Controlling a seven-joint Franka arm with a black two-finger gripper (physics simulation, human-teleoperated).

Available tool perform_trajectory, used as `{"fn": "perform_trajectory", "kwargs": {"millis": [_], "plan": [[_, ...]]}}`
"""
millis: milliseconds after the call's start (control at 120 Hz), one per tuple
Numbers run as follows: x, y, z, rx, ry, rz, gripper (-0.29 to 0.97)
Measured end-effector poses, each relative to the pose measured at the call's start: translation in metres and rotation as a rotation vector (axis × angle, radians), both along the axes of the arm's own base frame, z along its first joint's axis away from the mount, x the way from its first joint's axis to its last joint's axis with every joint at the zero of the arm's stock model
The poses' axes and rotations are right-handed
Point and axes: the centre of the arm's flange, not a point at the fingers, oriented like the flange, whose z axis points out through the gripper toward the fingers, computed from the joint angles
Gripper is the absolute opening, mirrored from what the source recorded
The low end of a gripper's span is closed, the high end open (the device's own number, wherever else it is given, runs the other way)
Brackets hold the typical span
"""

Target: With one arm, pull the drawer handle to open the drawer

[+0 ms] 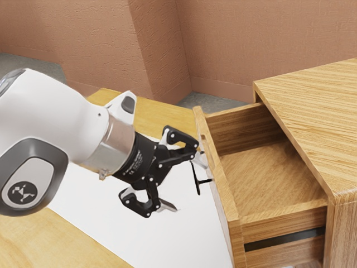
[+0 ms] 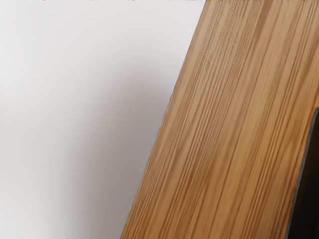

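Drawer [image 1: 281,220] is pulled well out of the wooden cabinet [image 1: 312,106], inside bare, sitting at 3 o'clock from the pincer [image 1: 184,183]. The drawer's side panel sticks out of the cabinet with it, with a dark slide groove along it.

The black handle [image 1: 197,176] is a short upright bar on a stub, sticking out of the open drawer's front panel toward 9 o'clock.

Pincer is spread wide and not pinching anything. Its upper fingertip [image 1: 202,159] is right at the top end of the handle, close against the drawer front; can't tell if it touches. The lower fingertip [image 1: 167,206] hangs at 7 o'clock from the handle, apart from it, over the white mat [image 1: 111,212]. The handle bar lies between the two tips, nearer the upper one.

The arm [image 1: 56,145] comes in from the exterior view's left, wrist tilted toward the drawer front. The mat lies on the wooden counter [image 1: 33,245], and the cabinet stands at its 3 o'clock side.

Wrist view: the wood-grain drawer panel [image 2: 224,124] slants across very close to the hand, with the white mat [image 2: 75,99] beside it. There is a dark edge [image 2: 311,189] past the panel; can't tell what it is.
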Motion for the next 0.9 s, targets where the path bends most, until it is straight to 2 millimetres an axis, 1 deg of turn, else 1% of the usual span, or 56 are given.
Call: {"fn": "perform_trajectory", "kwargs": {"millis": [250, 425, 667, 775, 842, 900], "plan": [[-0.024, 0.017, 0.001, -0.021, -0.015, 0.008, 0.68], [-0.042, 0.034, 0.004, -0.034, -0.033, 0.025, 0.68], [-0.061, 0.053, -0.003, -0.044, -0.040, 0.048, 0.68], [-0.075, 0.069, 0.010, -0.054, -0.063, 0.074, 0.68], [-0.088, 0.074, 0.020, -0.056, -0.077, 0.077, 0.68], [-0.094, 0.075, 0.025, -0.048, -0.072, 0.076, 0.68]]}}
